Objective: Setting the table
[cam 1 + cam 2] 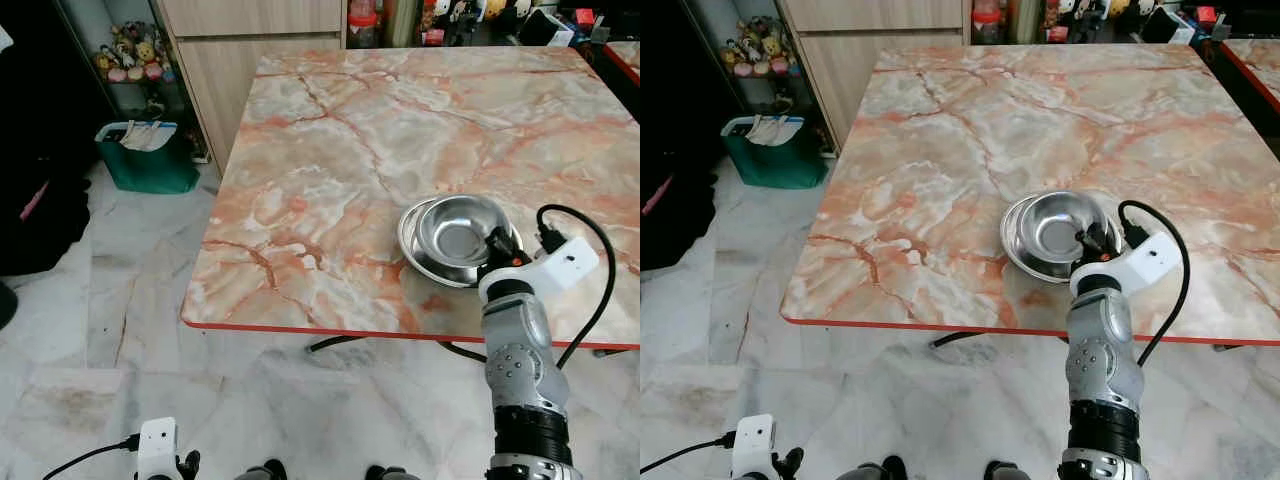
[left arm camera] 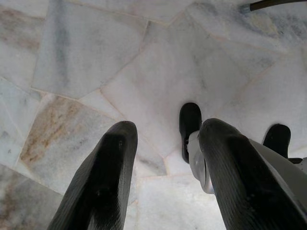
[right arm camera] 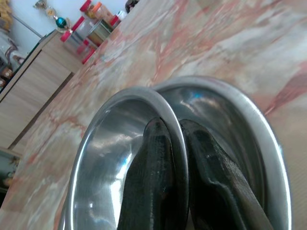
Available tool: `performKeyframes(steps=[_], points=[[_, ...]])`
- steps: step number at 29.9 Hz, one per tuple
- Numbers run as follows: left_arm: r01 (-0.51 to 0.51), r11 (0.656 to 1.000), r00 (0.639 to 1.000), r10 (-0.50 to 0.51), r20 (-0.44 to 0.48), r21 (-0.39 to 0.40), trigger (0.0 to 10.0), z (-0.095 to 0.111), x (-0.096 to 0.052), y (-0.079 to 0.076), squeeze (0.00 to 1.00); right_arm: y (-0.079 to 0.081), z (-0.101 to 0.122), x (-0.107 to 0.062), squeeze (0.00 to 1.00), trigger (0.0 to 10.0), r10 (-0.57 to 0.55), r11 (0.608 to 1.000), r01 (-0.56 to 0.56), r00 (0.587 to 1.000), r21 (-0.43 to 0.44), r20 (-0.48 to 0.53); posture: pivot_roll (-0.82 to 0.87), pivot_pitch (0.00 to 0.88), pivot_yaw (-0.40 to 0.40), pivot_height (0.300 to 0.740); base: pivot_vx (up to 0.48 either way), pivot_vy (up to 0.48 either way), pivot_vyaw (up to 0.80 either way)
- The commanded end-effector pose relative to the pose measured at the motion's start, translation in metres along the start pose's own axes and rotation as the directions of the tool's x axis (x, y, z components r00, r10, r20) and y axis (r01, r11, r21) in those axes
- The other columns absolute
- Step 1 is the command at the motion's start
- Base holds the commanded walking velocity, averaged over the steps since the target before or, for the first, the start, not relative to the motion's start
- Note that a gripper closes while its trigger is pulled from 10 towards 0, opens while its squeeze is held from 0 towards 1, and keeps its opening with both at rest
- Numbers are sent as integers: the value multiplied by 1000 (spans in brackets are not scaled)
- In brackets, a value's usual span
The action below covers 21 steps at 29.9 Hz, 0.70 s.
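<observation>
- Two steel bowls, nested: inner bowl (image 1: 462, 232) tilted inside outer bowl (image 1: 413, 243), both on the marble tabletop (image 1: 350, 130) near its front edge, at about 5:30 from the tabletop's centre. Nothing seen inside the inner bowl.
- Right gripper (image 3: 176, 158) at the bowls' 4 o'clock side; fingers (image 3: 156, 167) pinched on the inner bowl's rim, one inside, one outside.
- Left gripper (image 2: 165, 163) hung low over the marble floor (image 2: 144, 62); fingers spread, holding nothing.
- One green bin (image 1: 148, 158) on the floor at 9 o'clock of the tabletop, white material in it.
</observation>
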State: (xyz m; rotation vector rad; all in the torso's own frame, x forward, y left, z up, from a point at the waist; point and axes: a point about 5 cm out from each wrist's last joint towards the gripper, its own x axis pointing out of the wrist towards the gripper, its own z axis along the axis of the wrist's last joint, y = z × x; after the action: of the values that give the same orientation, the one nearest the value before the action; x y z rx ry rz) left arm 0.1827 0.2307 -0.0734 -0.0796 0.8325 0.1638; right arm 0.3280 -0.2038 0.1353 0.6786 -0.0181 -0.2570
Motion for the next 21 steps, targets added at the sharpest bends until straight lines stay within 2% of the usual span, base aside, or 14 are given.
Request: performKeyframes(steps=[1, 19, 20, 21], points=[[-12, 1000, 1000, 12, -27, -9, 10000, -8, -2, 3, 0, 7, 0, 3, 0, 10000, 32, 999, -32, 999, -1, 0, -30, 159, 31, 740, 0, 0, 0], [-13, 1000, 1000, 13, -25, -6, 10000, -8, -2, 3, 0, 9, 1, 5, 8, 10000, 31, 999, -31, 999, 3, 12, -25, 170, 36, 740, 0, 0, 0], [-12, 1000, 1000, 12, -24, -6, 10000, -8, -2, 3, 0, 9, 1, 5, 310, 10000, 29, 1000, -29, 999, 3, 12, -25, 171, 36, 740, 0, 0, 0], [-12, 1000, 1000, 12, -23, -6, 10000, -8, -2, 3, 0, 9, 1, 5, 310, 10000, 28, 1000, -28, 1000, 3, 12, -25, 171, 36, 740, 0, 0, 0]])
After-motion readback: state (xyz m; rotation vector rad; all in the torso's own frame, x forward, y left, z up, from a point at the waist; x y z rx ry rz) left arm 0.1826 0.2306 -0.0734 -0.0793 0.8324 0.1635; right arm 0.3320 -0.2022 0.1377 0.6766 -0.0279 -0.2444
